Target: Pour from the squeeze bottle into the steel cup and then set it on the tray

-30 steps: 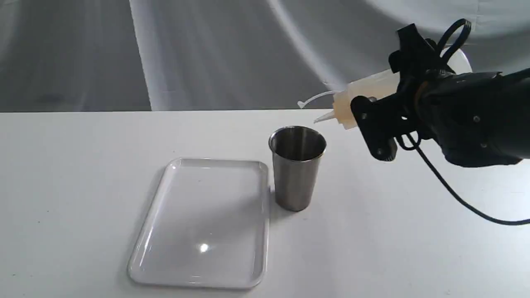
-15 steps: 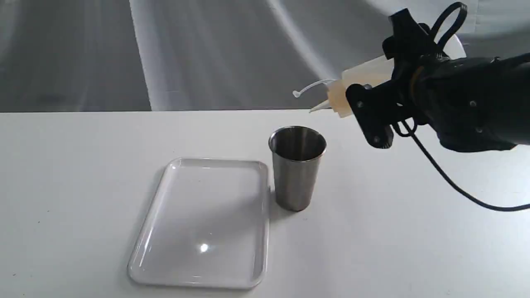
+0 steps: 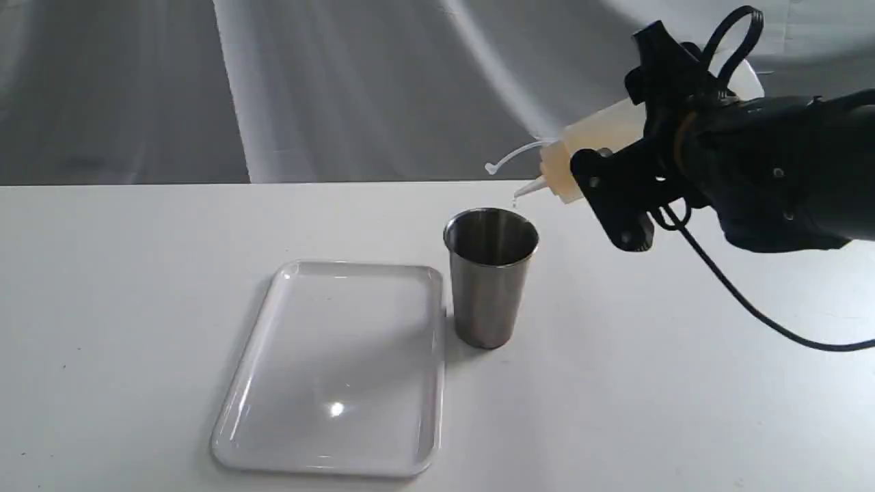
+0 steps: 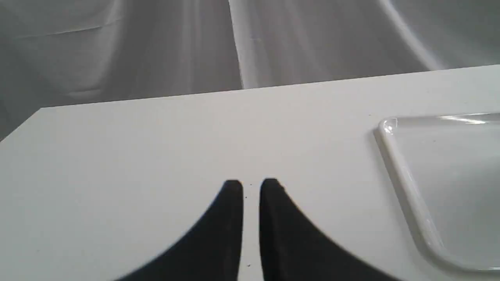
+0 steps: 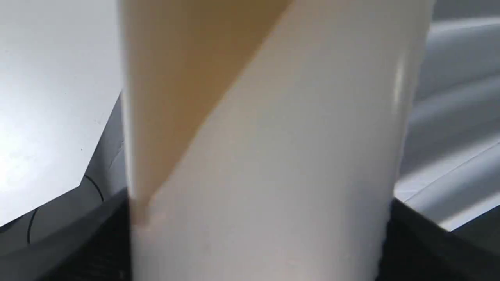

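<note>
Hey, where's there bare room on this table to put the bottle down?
The tray is wholly bare. The table left of the tray is open, and so is the stretch right of the cup. Crowded: the slim gap between tray and cup, and above the cup, where the tilted bottle hangs.

Partly hidden
At upper right, the rear half of the translucent whitish squeeze bottle [image 3: 595, 137] is covered by the black right gripper [image 3: 629, 137].
</note>
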Controlling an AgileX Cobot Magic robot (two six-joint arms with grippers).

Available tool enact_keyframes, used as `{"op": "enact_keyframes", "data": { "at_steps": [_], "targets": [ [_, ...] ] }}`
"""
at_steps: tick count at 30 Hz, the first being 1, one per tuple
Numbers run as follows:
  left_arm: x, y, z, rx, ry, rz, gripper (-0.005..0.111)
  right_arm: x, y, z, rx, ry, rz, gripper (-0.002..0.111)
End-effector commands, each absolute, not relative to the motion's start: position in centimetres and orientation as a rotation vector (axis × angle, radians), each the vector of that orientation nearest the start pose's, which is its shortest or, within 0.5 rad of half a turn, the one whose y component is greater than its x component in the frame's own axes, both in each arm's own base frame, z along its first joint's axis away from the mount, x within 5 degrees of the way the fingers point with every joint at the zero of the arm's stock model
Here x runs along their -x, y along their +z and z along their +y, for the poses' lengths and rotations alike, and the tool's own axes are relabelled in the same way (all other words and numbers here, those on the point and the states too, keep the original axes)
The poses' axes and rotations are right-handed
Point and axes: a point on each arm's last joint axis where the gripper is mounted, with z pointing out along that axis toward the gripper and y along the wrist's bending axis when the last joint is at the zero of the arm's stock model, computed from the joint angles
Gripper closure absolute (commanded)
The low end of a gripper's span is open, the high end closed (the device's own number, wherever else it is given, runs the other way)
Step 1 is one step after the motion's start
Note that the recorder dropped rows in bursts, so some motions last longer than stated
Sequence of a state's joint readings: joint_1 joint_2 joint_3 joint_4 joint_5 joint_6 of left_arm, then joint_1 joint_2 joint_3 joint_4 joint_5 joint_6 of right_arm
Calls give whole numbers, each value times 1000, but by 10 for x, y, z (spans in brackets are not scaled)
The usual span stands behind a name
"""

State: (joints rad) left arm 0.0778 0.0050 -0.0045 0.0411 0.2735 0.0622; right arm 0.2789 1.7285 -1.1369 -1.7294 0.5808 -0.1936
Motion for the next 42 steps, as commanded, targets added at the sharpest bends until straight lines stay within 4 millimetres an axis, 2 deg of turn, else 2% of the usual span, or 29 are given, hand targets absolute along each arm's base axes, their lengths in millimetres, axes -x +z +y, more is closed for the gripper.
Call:
{"op": "enact_keyframes", "data": {
  "at_steps": [1,13,25,32,42],
  "targets": [
    [-55,189,5,-9,141,1751,98,-382,272,58,1817,-1579,1368,108],
    [-55,189,5,-9,141,1751,98,-382,272,58,1780,-1551,1393,108],
    [-55,189,5,-9,141,1751,98,-382,272,58,1349,-1315,1649,108],
    [-55,189,5,-9,141,1751,98,-376,258,56,1249,-1224,1740,108],
    [-55,189,5,-9,141,1751,98,-375,253,59,766,-869,1906,108]
  ]
}}
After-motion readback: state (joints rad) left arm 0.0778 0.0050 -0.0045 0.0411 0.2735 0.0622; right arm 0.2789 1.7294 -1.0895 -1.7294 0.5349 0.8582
